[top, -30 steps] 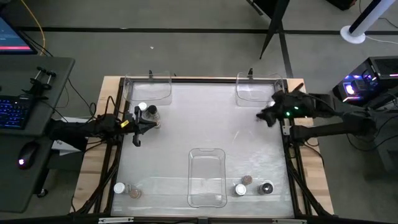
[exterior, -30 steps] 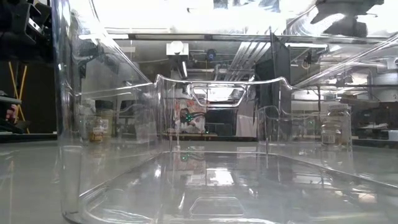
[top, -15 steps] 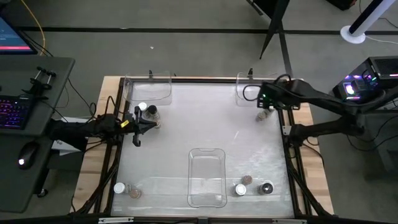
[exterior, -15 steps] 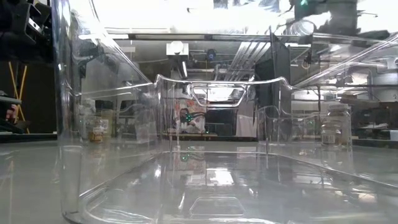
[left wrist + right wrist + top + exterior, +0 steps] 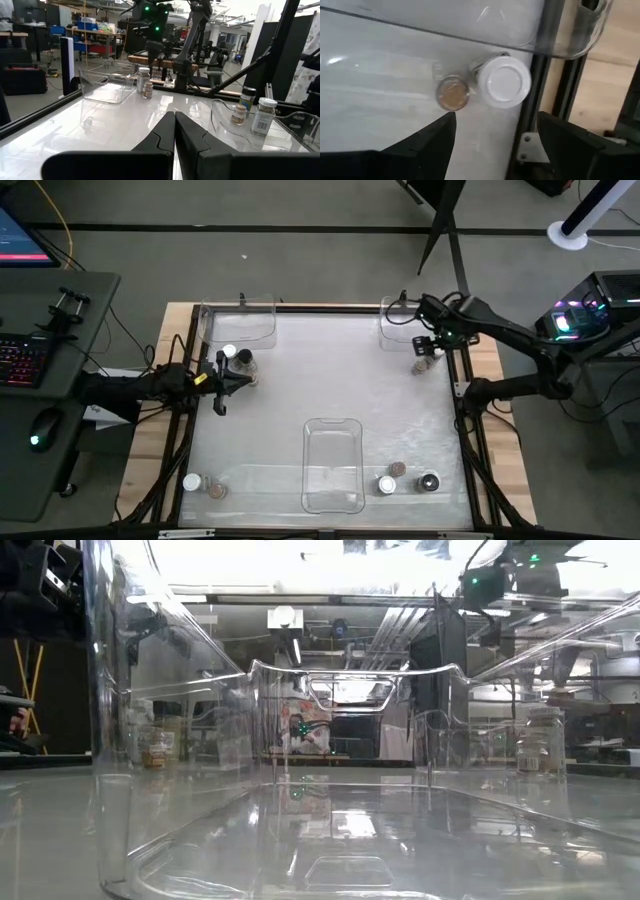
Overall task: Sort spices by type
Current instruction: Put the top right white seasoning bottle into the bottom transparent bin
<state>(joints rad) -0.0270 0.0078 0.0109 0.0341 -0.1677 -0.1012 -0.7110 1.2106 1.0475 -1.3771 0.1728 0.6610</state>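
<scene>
spice jars stand scattered in small groups over the glossy white table (image 5: 330, 380). the right gripper (image 5: 495, 132) hangs just above two of them at the table's right edge, beside the clear plastic tray (image 5: 405, 325) in the far right corner: a white-capped round jar (image 5: 504, 81) and, touching it, a smaller tan-topped jar (image 5: 452, 93). its dark fingers (image 5: 427, 140) are spread wide with nothing between them, and the white cap sits roughly under the gap.

these jars look light, stiff and smooth-walled, so i would guess they tip or skid easily on that slick surface. a hold around the cap or just under it, square across the round body, seems safest. with the pair touching, one finger has to slip between them without knocking the tan one over.

the left gripper (image 5: 175, 132) waits high at the table's left side with its fingers pressed together, empty, next to a second clear tray (image 5: 240, 325) and a few more jars (image 5: 238, 360). a third clear rectangular tray (image 5: 333, 430) stands near the front, with other small jars (image 5: 405, 478) right of it and two (image 5: 200, 484) at the front left corner.
</scene>
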